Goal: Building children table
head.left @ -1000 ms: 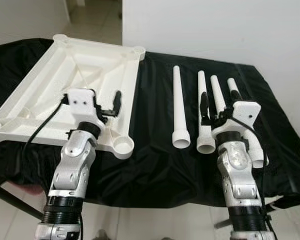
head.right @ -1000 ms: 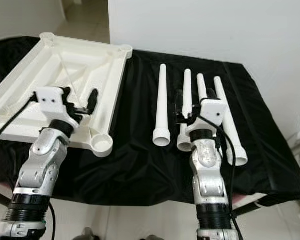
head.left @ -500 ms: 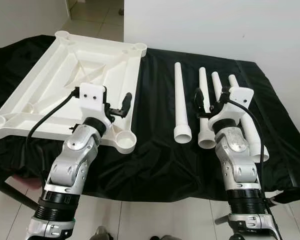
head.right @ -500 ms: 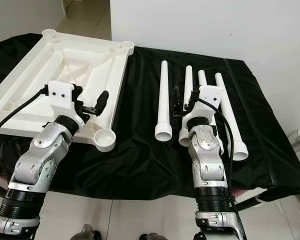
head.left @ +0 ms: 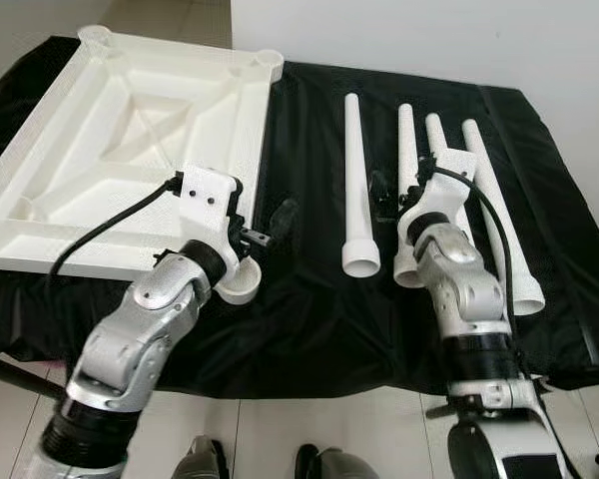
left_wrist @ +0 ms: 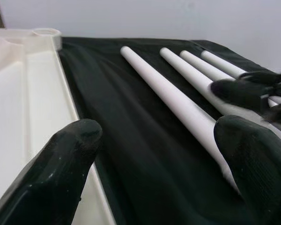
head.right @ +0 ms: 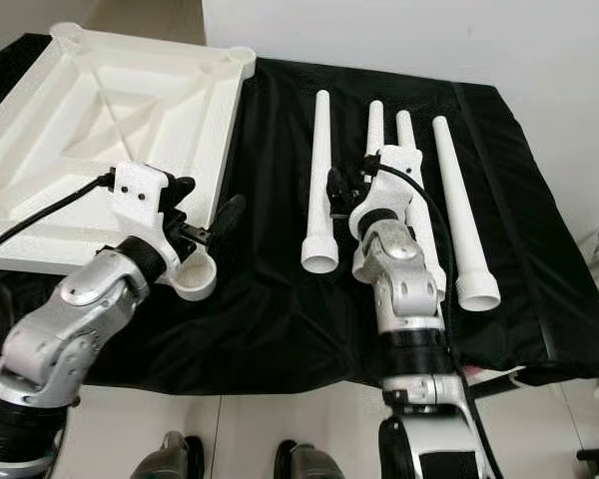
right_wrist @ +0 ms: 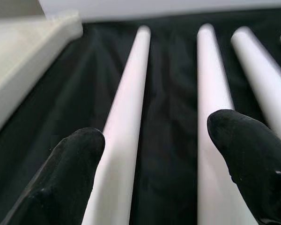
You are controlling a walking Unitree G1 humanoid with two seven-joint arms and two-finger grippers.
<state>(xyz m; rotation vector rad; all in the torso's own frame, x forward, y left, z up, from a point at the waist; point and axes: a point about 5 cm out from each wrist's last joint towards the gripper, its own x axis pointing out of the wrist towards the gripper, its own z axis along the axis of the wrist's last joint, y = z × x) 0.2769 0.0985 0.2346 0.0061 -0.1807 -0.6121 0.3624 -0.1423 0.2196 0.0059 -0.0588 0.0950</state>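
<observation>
1. The white tabletop (head.left: 130, 130) lies upside down on the left part of the black cloth (head.left: 299, 319), ribs up, with round leg sockets at its corners; the near right socket (head.left: 242, 284) sits at the cloth's near side
2. Four white tapered legs lie side by side to the right of the tabletop, wide ends near: the leftmost leg (head.left: 356, 190), the second leg (head.left: 407, 150), the third leg (head.right: 407, 140) and the rightmost leg (head.left: 499, 215)
3. The left gripper (head.left: 265, 225) hovers over the tabletop's right edge, just beyond the near right socket, its fingers (left_wrist: 61, 164) spread wide and holding nothing
4. The right gripper (head.right: 344, 185) hangs between the leftmost leg and the second leg, low over them, fingers (right_wrist: 70, 168) apart with nothing gripped
5. A white wall (head.left: 429, 30) stands behind the cloth, and pale floor (head.left: 280, 429) shows in front
</observation>
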